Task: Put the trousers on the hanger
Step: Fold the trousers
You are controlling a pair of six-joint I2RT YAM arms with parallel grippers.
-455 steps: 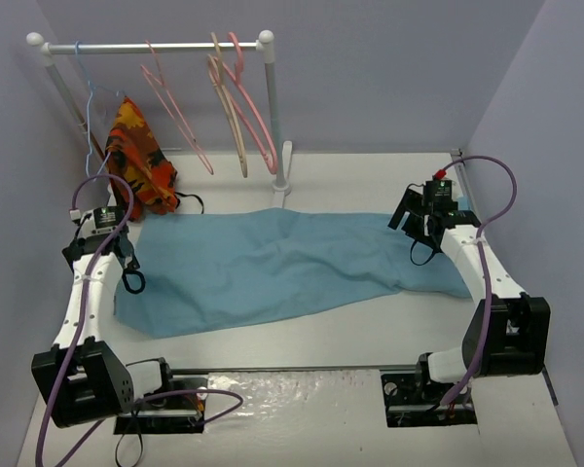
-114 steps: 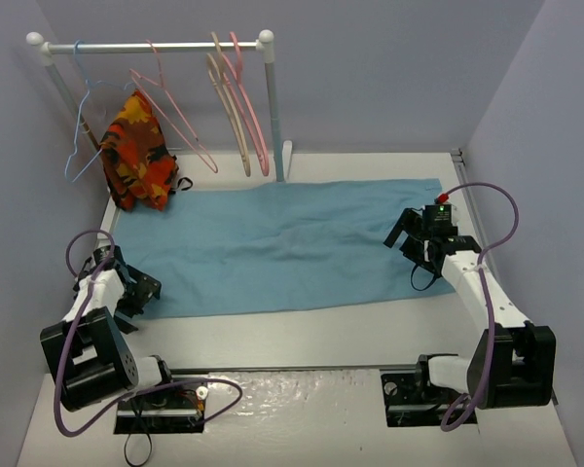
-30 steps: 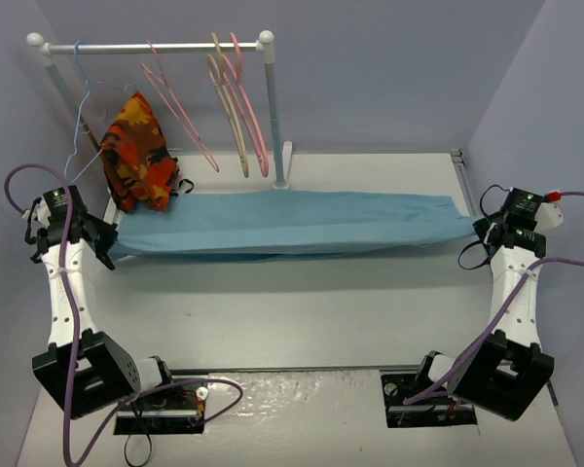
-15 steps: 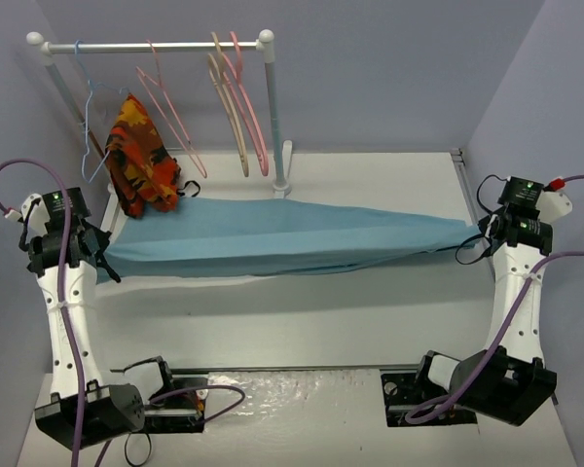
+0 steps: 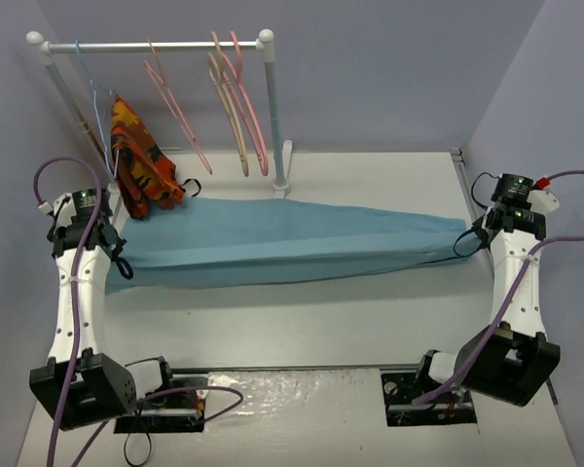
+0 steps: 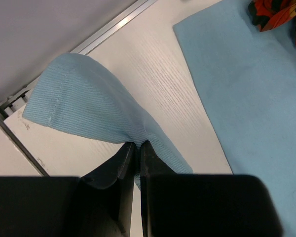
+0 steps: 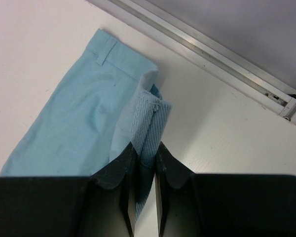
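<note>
Trousers [image 5: 292, 241] span from left claw [image 6: 137, 146] to right claw [image 7: 145, 148] (both pinching its ends).

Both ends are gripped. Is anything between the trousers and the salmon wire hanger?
Nothing visible lies directly between the trousers and the hanger. Seen from above, the patterned cloth hangs close on its left, thicker hangers on its right.

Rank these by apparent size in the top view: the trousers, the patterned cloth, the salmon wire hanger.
1. trousers, clearly largest.
2-3. salmon hanger and patterned cloth: unsure; the hanger spans longer, the cloth covers more area.
</note>
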